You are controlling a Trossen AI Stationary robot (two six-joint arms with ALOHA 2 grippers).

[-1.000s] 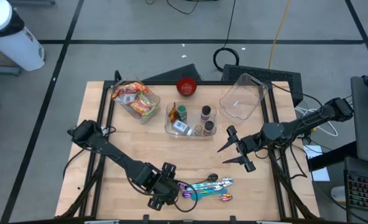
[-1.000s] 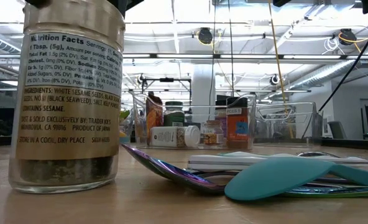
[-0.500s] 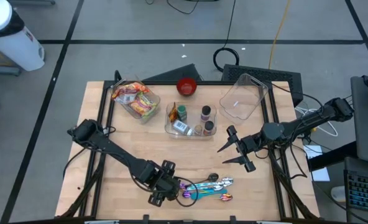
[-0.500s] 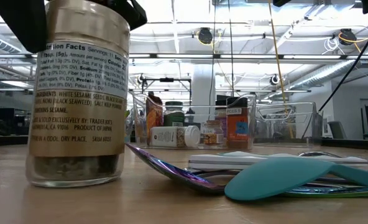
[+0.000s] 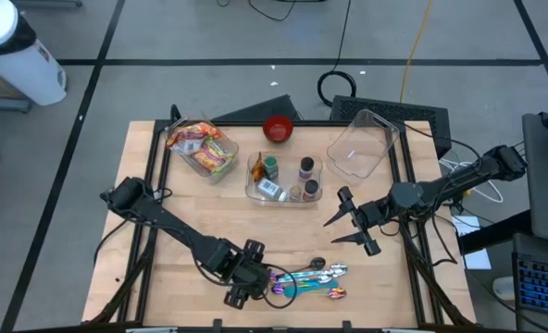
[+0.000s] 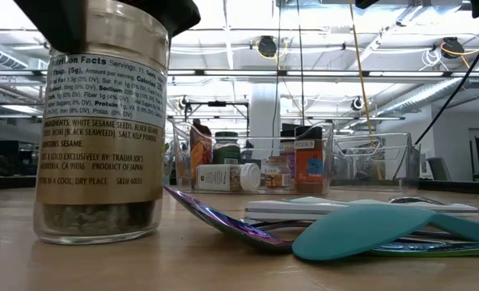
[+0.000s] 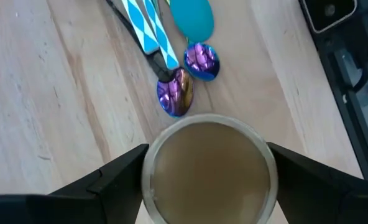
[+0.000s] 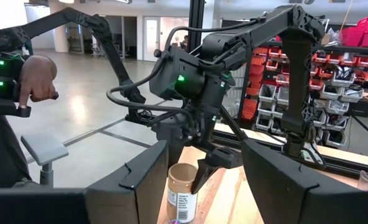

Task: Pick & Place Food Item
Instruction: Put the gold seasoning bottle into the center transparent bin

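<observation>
A glass spice jar (image 6: 102, 137) with a printed label and a tan top (image 7: 209, 165) stands upright near the table's near edge, just left of the spoons. My left gripper (image 5: 246, 282) is over it and shut on it, which hides the jar in the high view. My right gripper (image 5: 334, 231) hangs open above the table's right half, with nothing between its fingers. The right wrist view shows the jar (image 8: 182, 193) under the left arm. My left gripper pinches the jar's upper part (image 7: 151, 177) between its two fingers, one on each side just below the rim. The fingers come from above, slanting down. The jar is upright, and in the low view its base (image 6: 98, 234) looks set on the table top.
A bunch of iridescent and teal spoons (image 5: 311, 280) lies right of the jar. At the back stand a clear bin of spice jars (image 5: 283, 178), a bin of snack packets (image 5: 202, 148), a red bowl (image 5: 277, 128) and a tipped clear bin (image 5: 362, 143). A person's hand (image 8: 35, 78) shows beyond the table.
My left gripper has carried the jar a little toward the table's right edge, closer to the spoons, and slightly down. The jar has stayed upright in the same hold.
</observation>
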